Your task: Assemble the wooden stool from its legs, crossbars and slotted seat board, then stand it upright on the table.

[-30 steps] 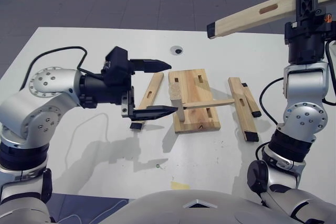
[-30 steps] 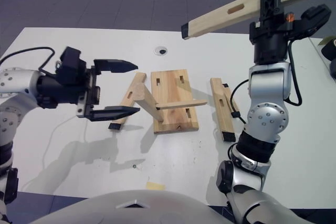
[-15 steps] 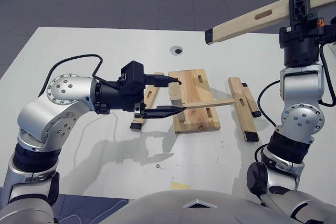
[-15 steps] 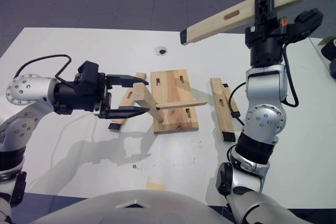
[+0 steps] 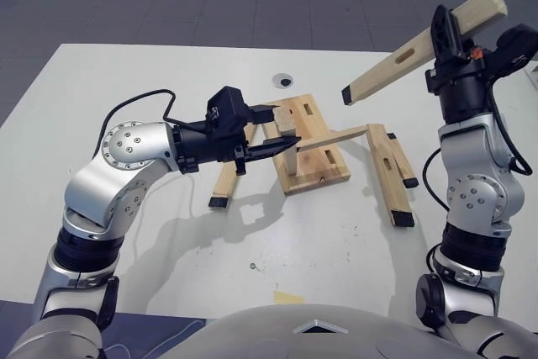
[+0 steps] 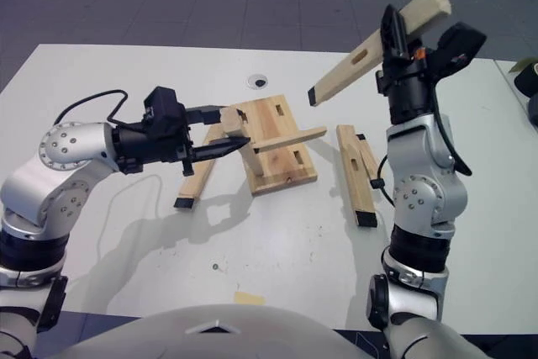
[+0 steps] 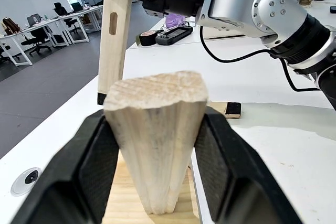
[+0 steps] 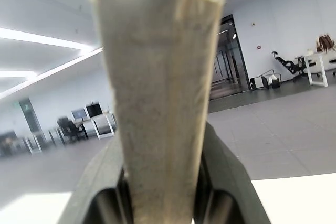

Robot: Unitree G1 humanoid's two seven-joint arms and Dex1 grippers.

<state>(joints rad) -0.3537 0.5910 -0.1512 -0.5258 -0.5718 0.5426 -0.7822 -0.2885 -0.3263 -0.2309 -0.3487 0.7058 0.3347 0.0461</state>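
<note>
The slotted seat board point(image 5: 324, 161) lies on the white table point(image 5: 126, 73), turned at an angle. One leg point(image 5: 287, 130) stands in it, with a crossbar point(image 5: 334, 135) sticking out to the right. My left gripper point(image 5: 281, 127) is shut on that leg's top; in the left wrist view its fingers point(image 7: 93, 167) press both sides of the leg point(image 7: 155, 140). My right gripper point(image 5: 458, 33) is shut on a second leg point(image 5: 403, 58), held high above the table's right side and sloping down to the left. A loose leg point(image 5: 229, 172) lies left of the board.
Two more wooden pieces point(image 5: 387, 172) lie side by side right of the board. A round cable hole point(image 5: 285, 81) sits behind the board. A small screw point(image 5: 252, 266) and a yellow tape scrap point(image 5: 286, 297) lie near the front edge.
My left gripper moved right and shut on the standing leg, and the seat board has turned with it. My right arm tipped its leg downward and swung it left.
</note>
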